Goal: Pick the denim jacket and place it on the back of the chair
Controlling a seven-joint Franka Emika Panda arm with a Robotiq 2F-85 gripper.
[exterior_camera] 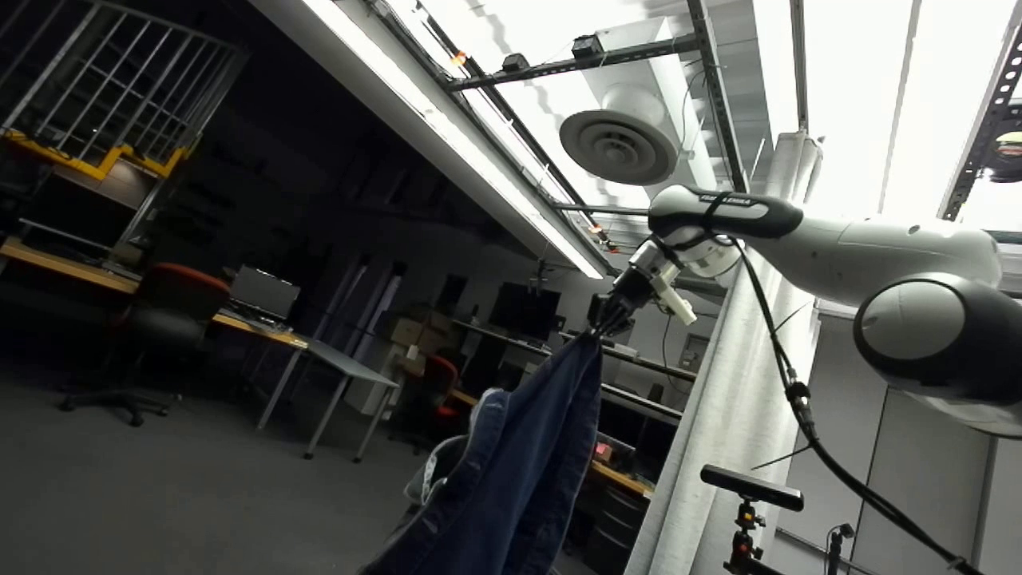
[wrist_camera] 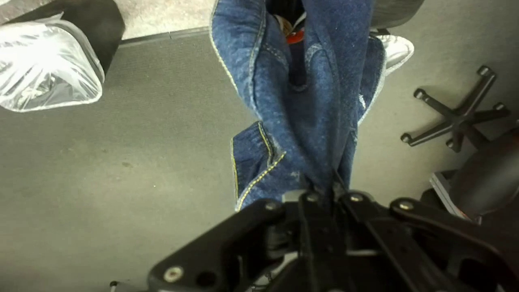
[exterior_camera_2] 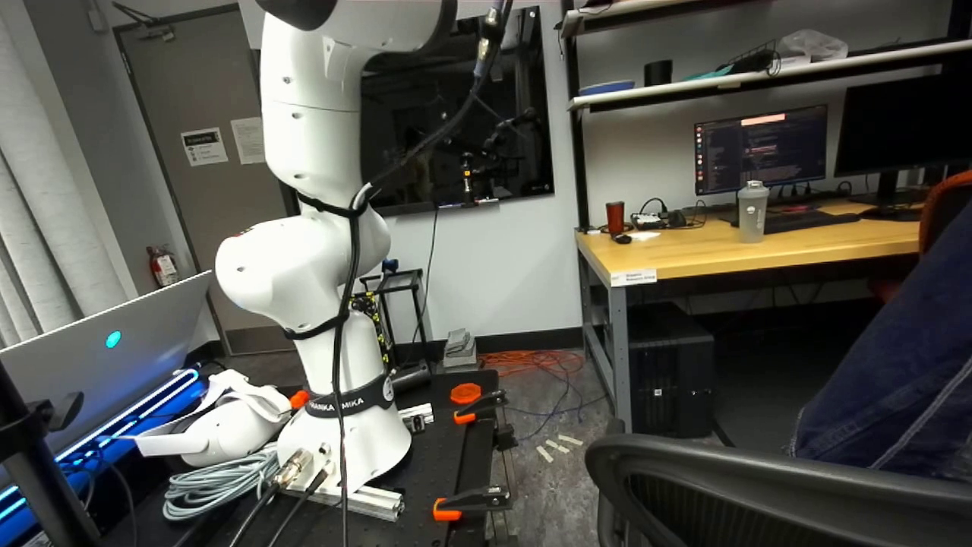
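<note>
The dark blue denim jacket (exterior_camera: 519, 463) hangs from my gripper (exterior_camera: 600, 326), which is shut on a gathered top part of it. The jacket's lower end is cut off by the bottom edge of this exterior view. In the wrist view my gripper (wrist_camera: 326, 190) pinches the blue cloth, and the jacket (wrist_camera: 312, 101) spreads down away from the fingers. In an exterior view part of the jacket (exterior_camera_2: 896, 380) shows at the right edge, beside and partly behind the dark chair (exterior_camera_2: 729, 475) with a mesh back. My gripper is out of that view.
A camera on a stand (exterior_camera: 750, 489) is below the arm. A wooden desk (exterior_camera_2: 748, 254) with monitors stands behind the chair. A bin with a clear plastic liner (wrist_camera: 48, 69) and a wheeled chair base (wrist_camera: 458, 119) are on the floor. A curtain (exterior_camera: 726, 399) hangs behind the arm.
</note>
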